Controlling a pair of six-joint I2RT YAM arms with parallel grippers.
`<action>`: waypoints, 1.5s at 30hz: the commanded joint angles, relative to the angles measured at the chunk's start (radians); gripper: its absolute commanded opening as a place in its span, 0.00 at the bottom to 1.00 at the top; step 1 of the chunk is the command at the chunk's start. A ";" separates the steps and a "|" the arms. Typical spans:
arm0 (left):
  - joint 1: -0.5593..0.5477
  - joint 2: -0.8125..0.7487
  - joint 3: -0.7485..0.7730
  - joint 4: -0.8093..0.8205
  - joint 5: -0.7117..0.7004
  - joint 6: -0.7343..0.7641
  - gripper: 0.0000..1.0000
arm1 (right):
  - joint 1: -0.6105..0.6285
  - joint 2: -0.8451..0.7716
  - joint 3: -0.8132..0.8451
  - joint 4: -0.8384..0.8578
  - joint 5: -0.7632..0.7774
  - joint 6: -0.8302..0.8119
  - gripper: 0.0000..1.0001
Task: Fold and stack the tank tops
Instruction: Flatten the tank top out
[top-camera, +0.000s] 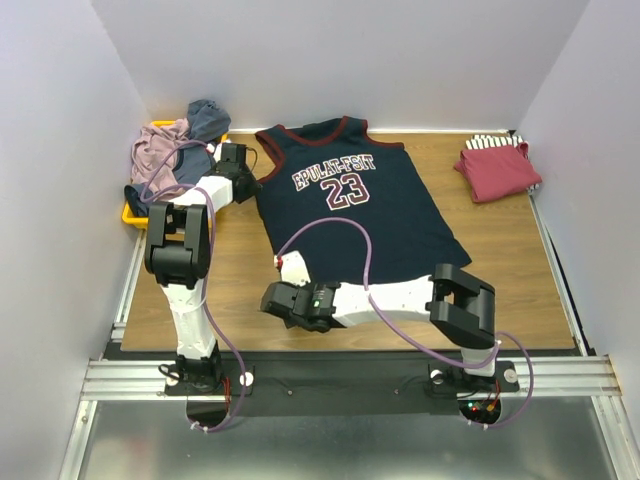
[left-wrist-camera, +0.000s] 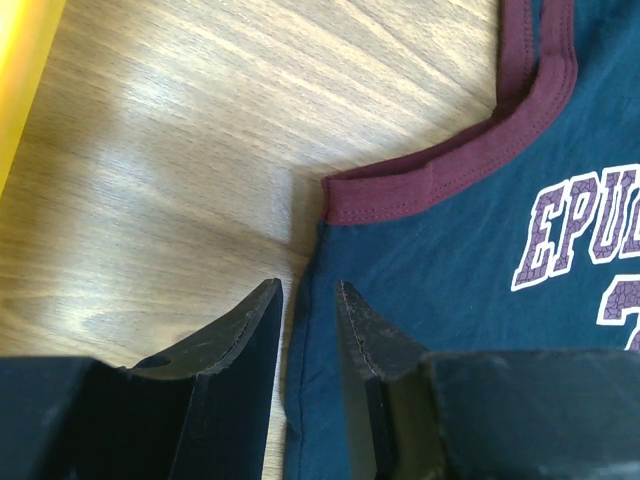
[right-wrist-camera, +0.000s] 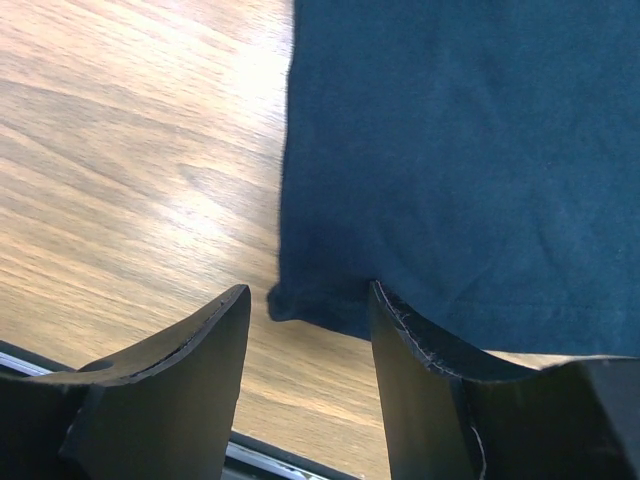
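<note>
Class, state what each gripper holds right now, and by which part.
Nothing yet. The left gripper stands open astride the navy jersey at its side edge under the armhole; the right gripper is open astride its bottom corner.

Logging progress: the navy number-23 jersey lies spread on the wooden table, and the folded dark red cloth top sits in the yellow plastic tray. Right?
Not in the yellow plastic tray: the top external view shows the folded dark red cloth top at the wooden table's far right. The navy jersey is spread.
</note>
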 joint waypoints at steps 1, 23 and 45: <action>-0.003 0.000 0.032 0.017 -0.014 0.016 0.39 | 0.027 0.037 0.057 -0.039 0.068 0.035 0.57; -0.003 0.006 0.058 0.015 -0.022 -0.002 0.17 | 0.047 -0.040 0.073 -0.160 0.173 -0.066 0.00; -0.003 -0.025 0.060 -0.021 -0.056 -0.030 0.22 | 0.047 -0.126 0.151 -0.285 -0.172 -0.392 0.01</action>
